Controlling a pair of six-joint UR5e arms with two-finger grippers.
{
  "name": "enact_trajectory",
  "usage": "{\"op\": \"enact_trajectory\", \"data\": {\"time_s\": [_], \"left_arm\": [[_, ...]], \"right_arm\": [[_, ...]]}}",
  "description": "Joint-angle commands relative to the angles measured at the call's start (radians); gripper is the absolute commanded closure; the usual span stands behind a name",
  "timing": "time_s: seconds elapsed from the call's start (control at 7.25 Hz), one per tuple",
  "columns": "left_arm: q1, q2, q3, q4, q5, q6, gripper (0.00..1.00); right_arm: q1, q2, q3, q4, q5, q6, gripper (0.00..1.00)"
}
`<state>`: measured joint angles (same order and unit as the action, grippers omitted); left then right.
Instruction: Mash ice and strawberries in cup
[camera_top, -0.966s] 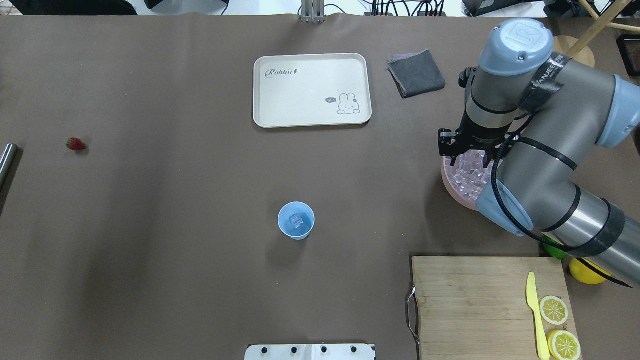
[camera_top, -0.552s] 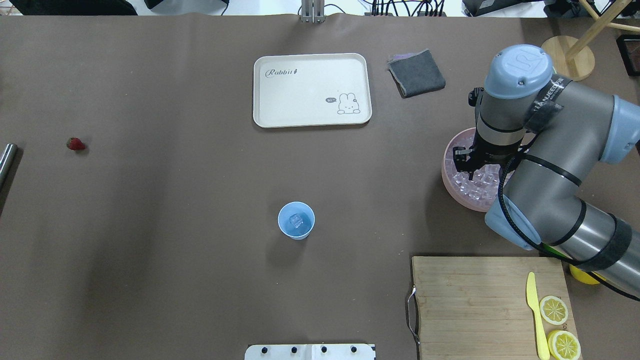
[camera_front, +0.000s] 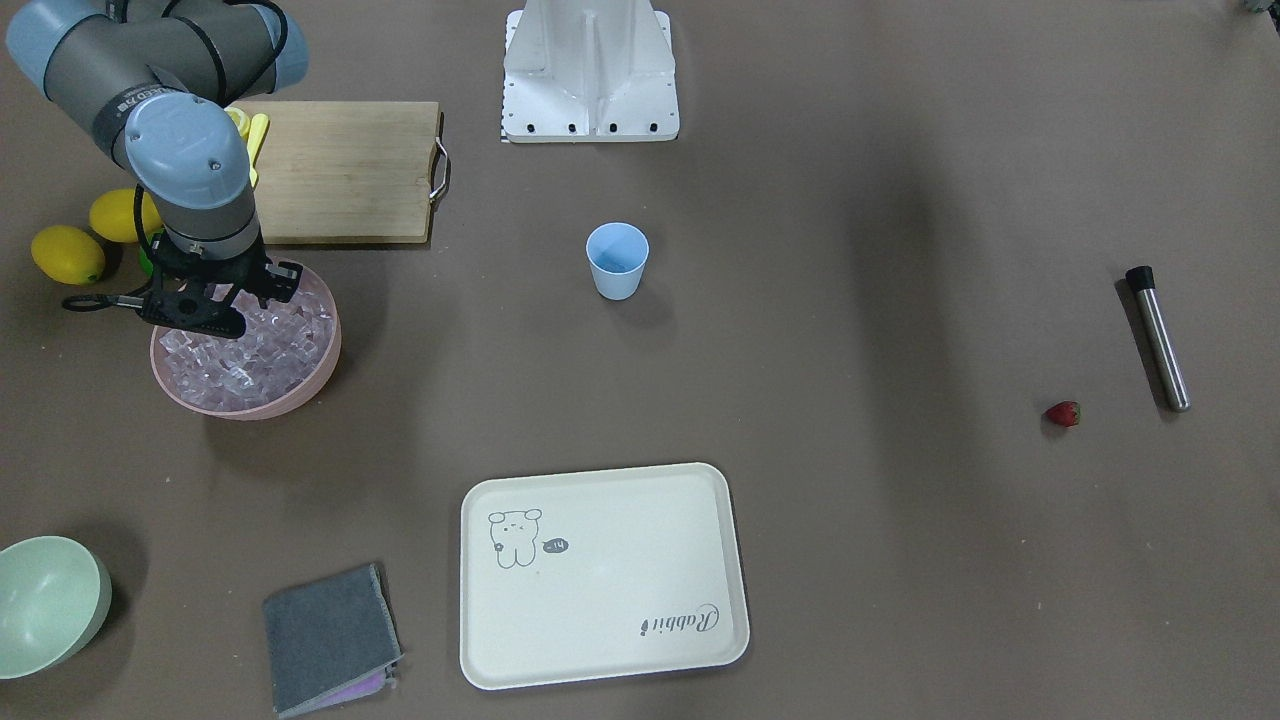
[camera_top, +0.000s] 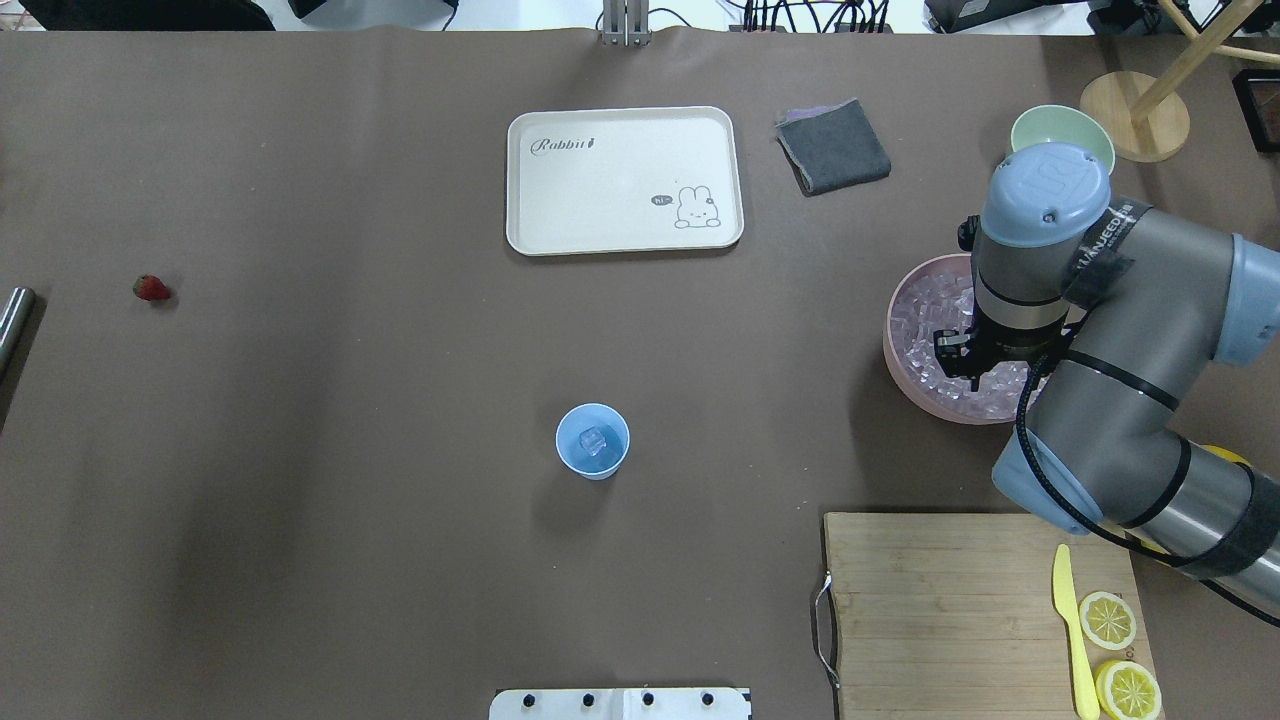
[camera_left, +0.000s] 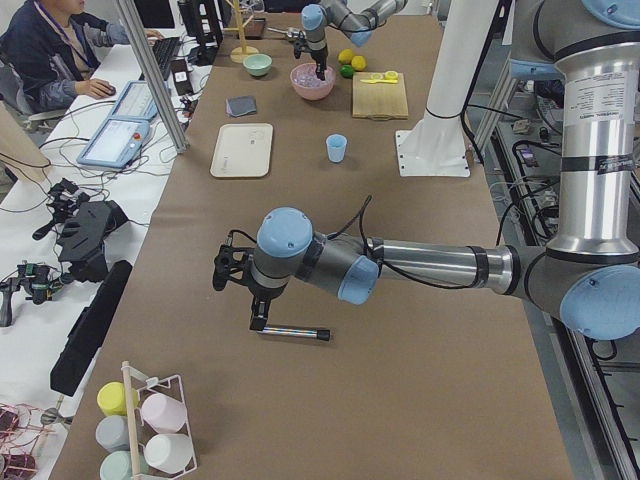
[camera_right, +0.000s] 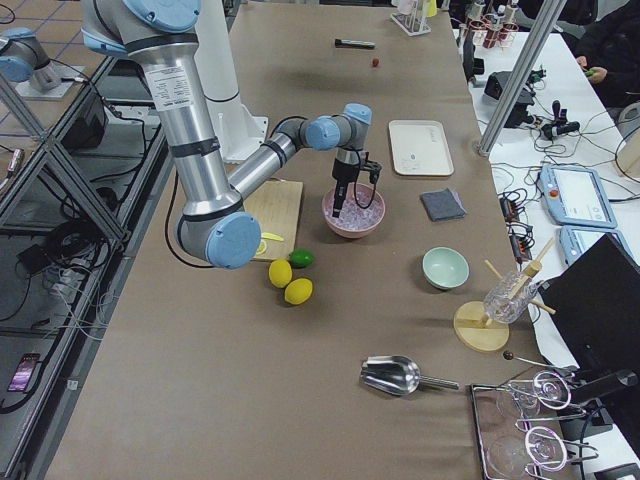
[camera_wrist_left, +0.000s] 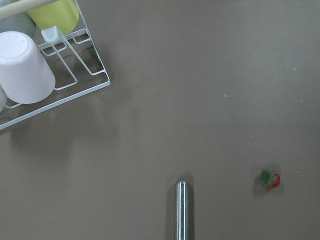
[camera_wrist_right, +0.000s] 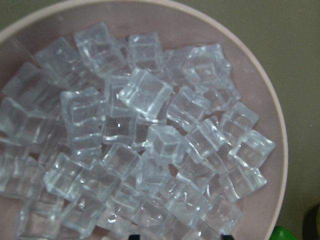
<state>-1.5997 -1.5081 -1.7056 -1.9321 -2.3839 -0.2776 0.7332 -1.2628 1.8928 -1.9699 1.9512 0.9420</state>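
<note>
Pink bowl (camera_wrist_right: 276, 107) is sitting there piled with clear ice cubes (camera_wrist_right: 150, 125), and the light-blue cup (camera_top: 566, 456) mid-worktop (camera_top: 350, 450) is holding one more cube (camera_top: 594, 439). Right tool (camera_top: 962, 362) is hovering over the bowl, fingers spread, gripping nothing. Left tool (camera_left: 258, 318) is only showing side-on, so can't tell. Strawberry (camera_top: 151, 288), red with a green cap, is lying well apart from the cup. Cream tray (camera_top: 625, 140) is reading "Rabbit" next to a bunny drawing.

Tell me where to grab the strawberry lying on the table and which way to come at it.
Probably from straight above, closing across the red body of the strawberry just beside its green cap. It lies on its side on the table, apart from the metal rod, so a side approach would likely just push it.
</note>
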Motion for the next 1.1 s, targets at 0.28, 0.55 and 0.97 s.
{"op": "enact_trajectory", "data": {"time_s": [0.28,0.55,0.97], "left_arm": [[0.0,-0.003,-0.014,0.002,0.002,0.0,0.02],[0.0,-0.001,-0.016,0.002,0.002,0.0,0.02],[0.0,0.0,-0.017,0.002,0.0,0.0,0.02]], "right_arm": [[-0.05,0.013,0.008,-0.003,0.003,0.027,0.49],[-0.052,0.0,0.008,-0.001,-0.003,0.024,0.54],[-0.052,0.0,0.005,-0.003,-0.006,0.018,0.54]]}}
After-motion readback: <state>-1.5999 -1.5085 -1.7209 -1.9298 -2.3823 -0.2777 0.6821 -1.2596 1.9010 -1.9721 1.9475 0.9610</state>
